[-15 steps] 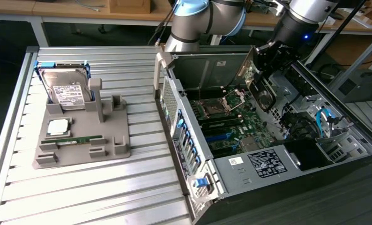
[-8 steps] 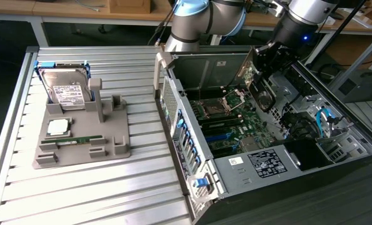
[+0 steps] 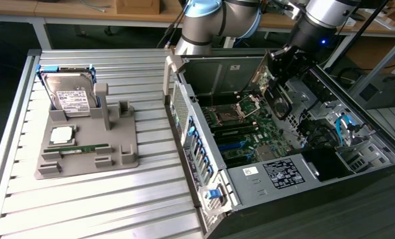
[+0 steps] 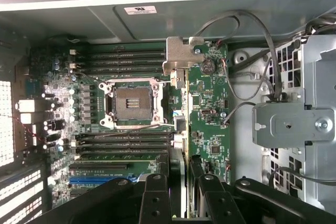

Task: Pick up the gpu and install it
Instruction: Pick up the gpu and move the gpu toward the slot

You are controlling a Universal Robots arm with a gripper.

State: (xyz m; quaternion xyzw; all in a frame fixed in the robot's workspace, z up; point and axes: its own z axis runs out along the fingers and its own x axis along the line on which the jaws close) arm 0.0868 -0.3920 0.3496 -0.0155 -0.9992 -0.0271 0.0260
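- Gripping the gpu (image 3: 274,97), the gripper (image 3: 287,59) hangs in the upper right of the exterior view, above the open computer case (image 3: 204,164).
- In the wrist view the gripper (image 4: 182,195) has its black fingers (image 4: 155,198) closed on either side of the card, clamping it between them.
- The gpu is a thin flat card with a green-brown board. In the exterior view it stands on edge, tilted, with a dark round fan on the face turned towards the camera.
- From the wrist the gpu (image 4: 181,145) shows edge-on as a narrow strip, with its bent metal end bracket (image 4: 181,56) at the end far from the fingers.
- The card is held over the green motherboard (image 3: 241,142), beside the square CPU socket (image 4: 131,103). Whether its lower edge touches the board cannot be told.
- On the slatted table (image 3: 118,199), towards the exterior view's left and well apart from the case, a grey fixture tray (image 3: 121,149) holds a silver hard drive (image 3: 71,94) standing upright and a long green memory stick (image 3: 78,148) lying flat.
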